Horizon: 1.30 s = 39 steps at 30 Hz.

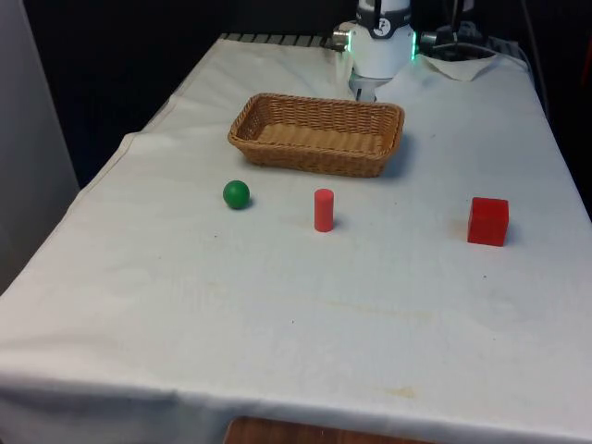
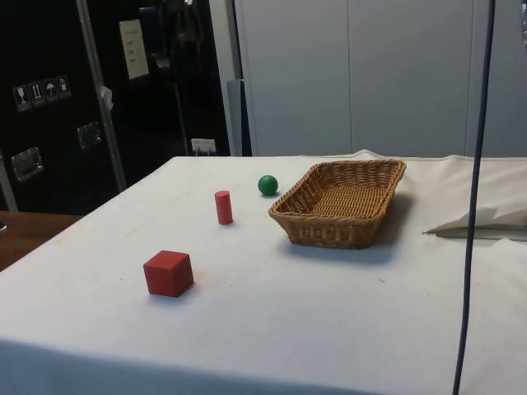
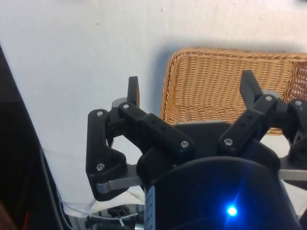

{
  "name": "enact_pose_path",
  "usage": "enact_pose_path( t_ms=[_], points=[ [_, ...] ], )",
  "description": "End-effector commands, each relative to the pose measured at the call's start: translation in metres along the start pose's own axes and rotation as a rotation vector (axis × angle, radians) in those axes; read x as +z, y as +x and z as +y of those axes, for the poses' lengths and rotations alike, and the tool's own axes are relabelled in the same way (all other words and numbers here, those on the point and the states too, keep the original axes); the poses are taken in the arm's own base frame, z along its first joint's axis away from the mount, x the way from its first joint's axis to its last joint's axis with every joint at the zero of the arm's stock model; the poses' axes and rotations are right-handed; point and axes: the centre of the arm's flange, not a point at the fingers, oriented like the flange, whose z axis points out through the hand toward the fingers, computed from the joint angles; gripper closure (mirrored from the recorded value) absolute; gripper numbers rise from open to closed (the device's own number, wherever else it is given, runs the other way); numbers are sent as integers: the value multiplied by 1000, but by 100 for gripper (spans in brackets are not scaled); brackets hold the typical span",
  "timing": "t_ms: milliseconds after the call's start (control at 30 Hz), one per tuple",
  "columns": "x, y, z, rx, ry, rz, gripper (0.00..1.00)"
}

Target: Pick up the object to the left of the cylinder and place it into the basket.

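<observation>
A green ball point(image 1: 236, 194) point(image 2: 268, 185) lies on the white cloth, to the front view's left of an upright red cylinder point(image 1: 323, 210) point(image 2: 223, 206). Behind both stands a shallow wicker basket point(image 1: 319, 154) point(image 2: 366, 234) with nothing in it. In the wrist view my gripper point(image 3: 191, 82) hangs open high above the table, its black fingers point(image 3: 133, 91) spread wide with nothing between them. One end of the basket point(image 3: 216, 79) lies below it.
A red cube point(image 1: 487, 221) point(image 2: 169, 272) sits at the front view's right, apart from the cylinder. A crumpled fold of white cloth point(image 1: 462, 67) point(image 2: 486, 220) lies at the table's far end. In the side view, a dark cable point(image 2: 473, 206) hangs down.
</observation>
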Motion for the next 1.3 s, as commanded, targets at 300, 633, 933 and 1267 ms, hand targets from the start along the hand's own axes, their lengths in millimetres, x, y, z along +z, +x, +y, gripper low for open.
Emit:
enact_pose_path(
  t_ms=[300,633,933,1267],
  points=[
    [15,6,-9,-6,-3,21,0],
    [33,6,-21,-13,4,66,0],
    [55,4,-29,-20,18,90,0],
    [80,4,-37,-30,45,99,0]
  ],
)
